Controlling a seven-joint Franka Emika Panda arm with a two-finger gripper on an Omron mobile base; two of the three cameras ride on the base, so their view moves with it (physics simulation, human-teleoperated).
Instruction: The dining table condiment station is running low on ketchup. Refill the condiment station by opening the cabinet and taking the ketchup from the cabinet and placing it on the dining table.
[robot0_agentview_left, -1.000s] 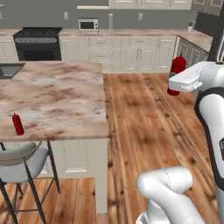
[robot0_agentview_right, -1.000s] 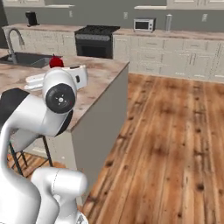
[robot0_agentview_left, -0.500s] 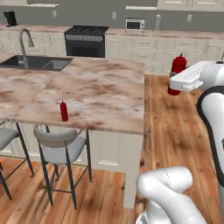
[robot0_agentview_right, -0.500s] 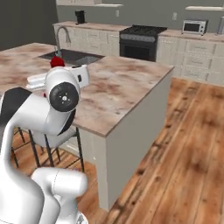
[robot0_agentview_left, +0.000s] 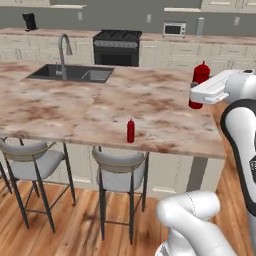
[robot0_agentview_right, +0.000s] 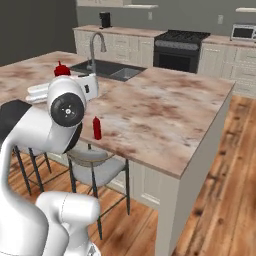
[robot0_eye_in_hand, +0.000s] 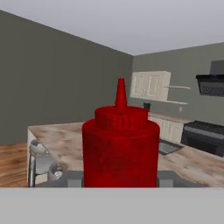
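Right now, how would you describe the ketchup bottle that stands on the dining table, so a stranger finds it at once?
Find the long dining table with the pinkish marbled top and inset sink. Near its front edge, above the two grey stools, a small all-red bottle stands upright and alone. Unlike the other ketchup, which the gripper holds, nothing touches it.

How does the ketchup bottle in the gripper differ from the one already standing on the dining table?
The ketchup in the gripper is held in the air short of the dining table; the ketchup on the table stands on the top near the stool-side edge. The held one looks fatter, the standing one slimmer. Both are all red, upright, with pointed nozzles.
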